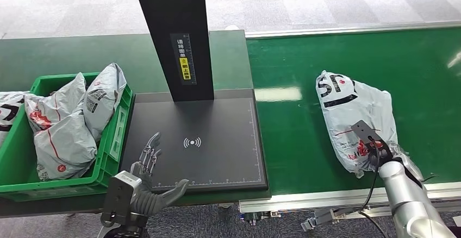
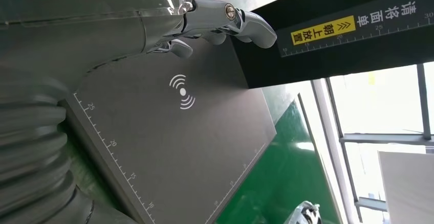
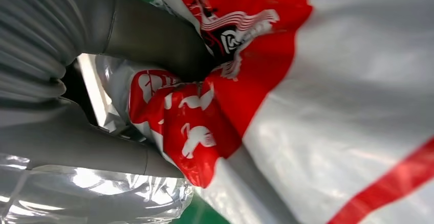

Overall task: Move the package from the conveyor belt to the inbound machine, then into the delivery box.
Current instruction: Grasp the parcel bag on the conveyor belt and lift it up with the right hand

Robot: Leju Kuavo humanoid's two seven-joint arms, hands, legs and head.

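**Grip closing on the package, still on the belt**

Pale tiled floor behind; in front, a green conveyor belt [image 1: 337, 140] running along the right, with a dark scanning plate, the inbound machine [image 1: 217, 156], set against the belt's left edge. Black post [image 1: 174, 37] rising from the plate's far edge, with a yellow label, probably the reader, so a parcel must lie on the plate beneath it.

Grey and white package [image 1: 356, 121] with red print lying on the belt, toward its near edge and well apart from the plate. Right hand [image 1: 380, 152] at the package's near end, thumb and fingers [image 3: 153, 35] pressed into the crumpled film and pinching a fold of it. Likely gripped at the end because a soft bag gives no firm side to take. Not yet lifted, as far as can be judged.

Left hand [image 1: 147, 175] hovering at the plate's near left corner, fingers spread and holding nothing. Probably kept there to receive or steady the parcel after scanning.

Green delivery box [image 1: 117, 140] just beside the plate's left edge, already holding several similar bags [image 1: 65, 124]. Placed so for a short last move.
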